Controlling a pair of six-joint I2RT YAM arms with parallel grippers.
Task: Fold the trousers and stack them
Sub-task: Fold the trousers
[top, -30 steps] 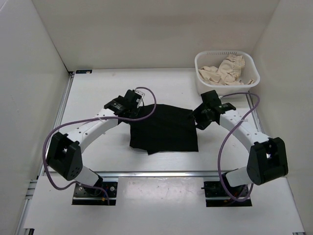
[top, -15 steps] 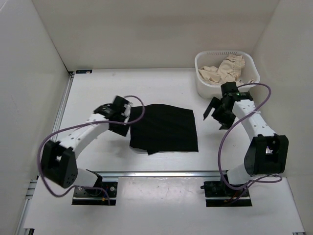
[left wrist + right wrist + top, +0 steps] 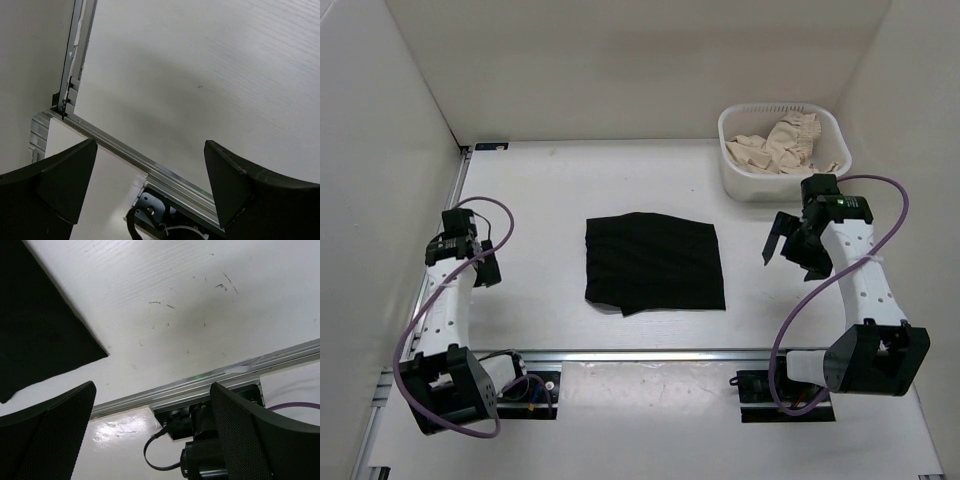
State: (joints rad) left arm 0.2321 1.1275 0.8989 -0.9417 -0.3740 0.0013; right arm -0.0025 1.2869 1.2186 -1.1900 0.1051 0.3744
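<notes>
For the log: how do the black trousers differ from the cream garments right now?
Colour: the trousers are plain black; the cream garments are pale with a frilled edge. Pose: the trousers lie flat in a rough rectangle; the cream garments sit crumpled in a heap. Place: the trousers rest on the table; the cream garments are inside the white basket. Both are soft cloth.

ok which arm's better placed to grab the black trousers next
right, probably: the right pincer, open, hangs nearer the folded black fabric trousers, their corner showing in its wrist view; the left pincer is far off left
</notes>
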